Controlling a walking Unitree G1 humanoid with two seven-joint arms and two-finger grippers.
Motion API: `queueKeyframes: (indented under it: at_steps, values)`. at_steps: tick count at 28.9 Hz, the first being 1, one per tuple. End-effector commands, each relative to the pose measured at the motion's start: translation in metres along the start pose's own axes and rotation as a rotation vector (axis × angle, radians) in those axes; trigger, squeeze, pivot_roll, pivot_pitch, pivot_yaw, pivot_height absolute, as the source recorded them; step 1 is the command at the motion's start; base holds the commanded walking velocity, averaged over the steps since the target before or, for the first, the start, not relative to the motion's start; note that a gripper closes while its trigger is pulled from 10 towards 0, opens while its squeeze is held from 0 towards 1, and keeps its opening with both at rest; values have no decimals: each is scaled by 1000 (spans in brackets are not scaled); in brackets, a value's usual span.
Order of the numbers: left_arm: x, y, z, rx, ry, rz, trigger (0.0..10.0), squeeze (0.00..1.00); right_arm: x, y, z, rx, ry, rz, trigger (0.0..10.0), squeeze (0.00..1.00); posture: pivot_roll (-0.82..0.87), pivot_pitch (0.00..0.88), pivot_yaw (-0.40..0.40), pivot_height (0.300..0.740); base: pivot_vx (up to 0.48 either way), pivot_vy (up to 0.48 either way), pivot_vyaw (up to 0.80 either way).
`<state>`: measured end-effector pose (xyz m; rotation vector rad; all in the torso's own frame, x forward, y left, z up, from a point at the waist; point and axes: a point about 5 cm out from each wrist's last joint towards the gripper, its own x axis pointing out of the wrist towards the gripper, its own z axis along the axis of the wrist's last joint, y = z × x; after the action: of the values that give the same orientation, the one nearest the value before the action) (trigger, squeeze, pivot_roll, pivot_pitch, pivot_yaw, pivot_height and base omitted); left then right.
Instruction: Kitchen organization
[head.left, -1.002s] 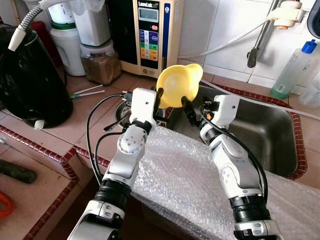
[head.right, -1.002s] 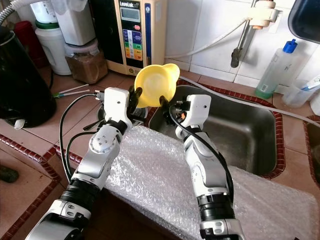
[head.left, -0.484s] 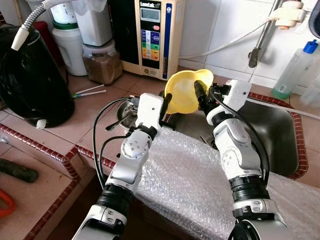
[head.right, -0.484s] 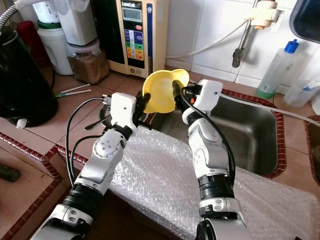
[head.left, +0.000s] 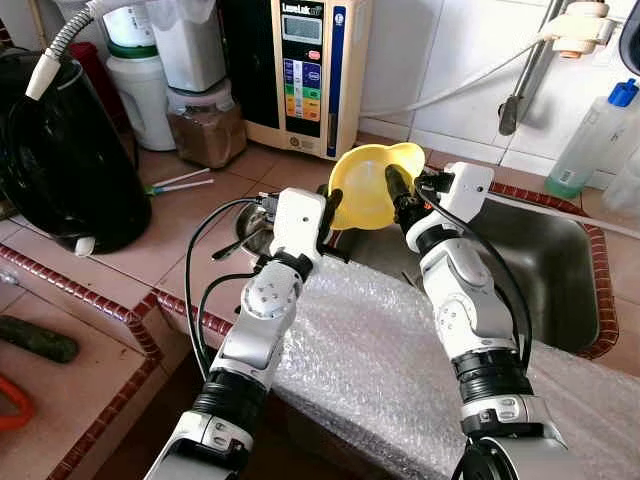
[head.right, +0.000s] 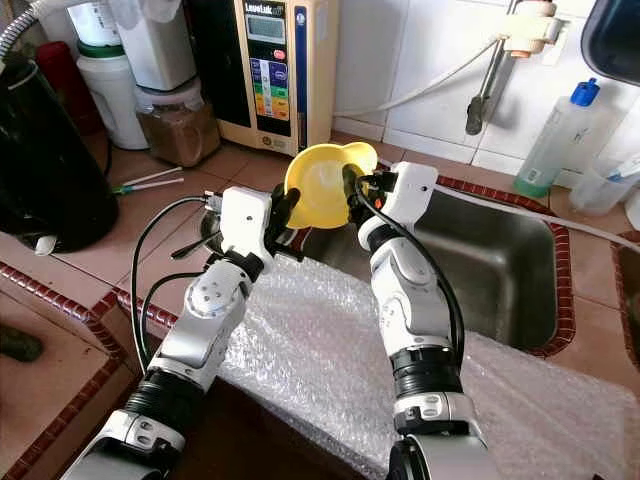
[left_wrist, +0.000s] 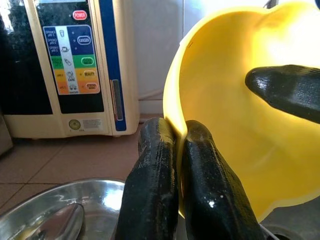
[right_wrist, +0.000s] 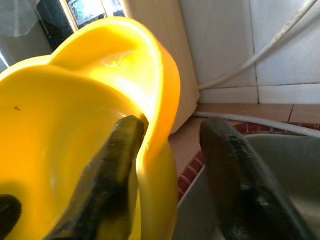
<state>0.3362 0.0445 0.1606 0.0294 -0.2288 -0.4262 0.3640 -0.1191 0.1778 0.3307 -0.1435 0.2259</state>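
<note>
Bubble wrap (head.left: 380, 350) covers the counter edge just below my arms, and above it my left gripper (left_wrist: 172, 137) is pinched tight on the left rim of the yellow bowl (head.left: 372, 185). My right gripper (right_wrist: 172, 145) straddles the opposite rim with its fingers parted, one inside the bowl and one outside. Glossy and pale inside with a pouring lip, the bowl hangs tilted over the far left corner of the steel sink (head.left: 540, 270), in front of the cream water machine (head.left: 305, 70).
</note>
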Motion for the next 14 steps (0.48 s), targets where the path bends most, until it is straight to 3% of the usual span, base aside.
queueKeyframes:
  at_steps: [1, 14]
  values:
    - [3, -3, 14, 12, -66, -14, 0, 0, -2, -6, -10, 7, 54, -29, 0, 0, -13, 0, -3, 740, 0, 0, 0]
    - [4, 16, 17, 79, -77, 89, 0, 0, -6, -12, -17, 1, 87, -54, 0, 0, -5, 0, -5, 740, 0, 0, 0]
